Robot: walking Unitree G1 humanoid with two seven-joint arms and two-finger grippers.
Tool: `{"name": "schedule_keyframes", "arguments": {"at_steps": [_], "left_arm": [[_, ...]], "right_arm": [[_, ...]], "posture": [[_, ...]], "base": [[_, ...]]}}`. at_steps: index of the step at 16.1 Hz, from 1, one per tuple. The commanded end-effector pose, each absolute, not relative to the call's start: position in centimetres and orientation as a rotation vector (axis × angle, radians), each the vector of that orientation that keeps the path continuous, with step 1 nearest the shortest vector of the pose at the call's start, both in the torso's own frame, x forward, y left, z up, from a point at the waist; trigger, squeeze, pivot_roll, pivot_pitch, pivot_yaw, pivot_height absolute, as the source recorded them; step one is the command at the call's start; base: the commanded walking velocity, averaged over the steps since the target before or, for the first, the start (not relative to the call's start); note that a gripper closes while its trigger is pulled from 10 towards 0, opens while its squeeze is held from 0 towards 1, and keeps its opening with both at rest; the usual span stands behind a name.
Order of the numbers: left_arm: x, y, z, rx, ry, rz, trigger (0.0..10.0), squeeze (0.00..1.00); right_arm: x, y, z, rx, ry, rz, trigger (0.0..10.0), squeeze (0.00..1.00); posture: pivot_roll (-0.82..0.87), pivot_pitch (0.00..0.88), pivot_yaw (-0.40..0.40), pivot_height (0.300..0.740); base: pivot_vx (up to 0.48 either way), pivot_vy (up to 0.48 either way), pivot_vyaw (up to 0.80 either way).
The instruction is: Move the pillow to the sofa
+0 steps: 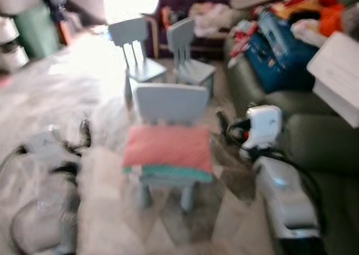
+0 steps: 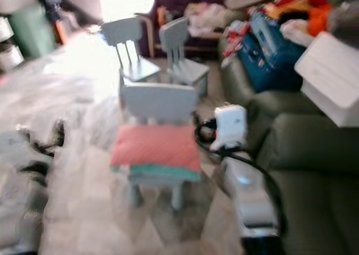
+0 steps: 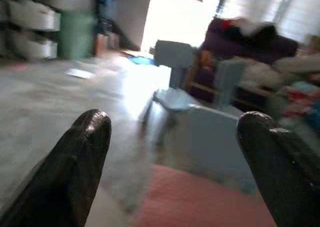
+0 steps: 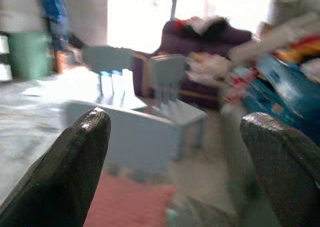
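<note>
Pillow (image 1: 168, 148), pink w/ teal edge, lies flat on seat of small grey chair (image 1: 171, 103), covering it to the front edge. Green sofa (image 1: 314, 137) is right of chair. Left gripper (image 3: 172, 162) and right gripper (image 4: 175, 162) both spread wide, holding nothing, facing chair. Two more chairs (image 1: 160, 53) behind. Views blurred.

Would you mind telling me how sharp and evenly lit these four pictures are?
Both eye views are smeared by motion blur, though the pink pillow on the small blue chair still reads; the bright doorway is blown out to white. The wrist views are soft too, with glare behind the left gripper and the right gripper, whose fingers stand open.
</note>
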State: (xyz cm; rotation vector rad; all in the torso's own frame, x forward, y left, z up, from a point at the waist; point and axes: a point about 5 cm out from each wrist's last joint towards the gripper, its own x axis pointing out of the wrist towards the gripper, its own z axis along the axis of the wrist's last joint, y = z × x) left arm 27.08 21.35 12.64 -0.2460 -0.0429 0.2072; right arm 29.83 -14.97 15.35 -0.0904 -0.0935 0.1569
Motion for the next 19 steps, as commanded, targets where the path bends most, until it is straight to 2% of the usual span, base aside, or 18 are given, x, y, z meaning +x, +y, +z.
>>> {"name": "schedule_keyframes", "arguments": {"at_steps": [1, 8, 11, 14, 17, 19], "left_arm": [[26.8, 22.4, 12.9, -0.227, -0.049, 0.24, 10.0, 0.0], [26.7, 21.9, 12.7, -0.246, -0.035, 0.222, 10.0, 0.0], [26.7, 21.7, 12.5, -0.257, -0.015, 0.22, 10.0, 0.0], [26.7, 21.4, 12.2, -0.299, 0.004, 0.202, 10.0, 0.0], [26.7, 21.2, 12.0, -0.271, 0.021, 0.202, 10.0, 0.0], [26.8, 20.9, 11.8, -0.261, 0.032, 0.191, 10.0, 0.0]], "right_arm": [[29.8, -13.9, 16.0, -0.098, -0.122, 0.19, 10.0, 0.0], [29.4, -13.9, 15.7, -0.095, -0.118, 0.214, 10.0, 0.0], [29.3, -14.0, 15.5, -0.096, -0.11, 0.214, 10.0, 0.0], [29.2, -14.0, 15.4, -0.1, -0.107, 0.212, 10.0, 0.0], [29.3, -14.1, 15.3, -0.102, -0.107, 0.209, 10.0, 0.0], [29.3, -14.1, 15.3, -0.102, -0.108, 0.204, 10.0, 0.0]], "posture": [[-0.08, 0.0, -0.011, 0.74], [-0.08, 0.0, -0.003, 0.74], [-0.08, 0.0, -0.004, 0.74], [-0.08, 0.0, -0.003, 0.74], [-0.08, 0.0, -0.002, 0.74], [-0.09, 0.0, 0.0, 0.74]], "base": [[0.435, 0.0, 0.0], [0.433, 0.0, 0.0], [0.355, 0.309, 0.0], [0.0, 0.47, 0.0], [0.0, 0.48, 0.0], [0.0, 0.0, 0.0]]}}
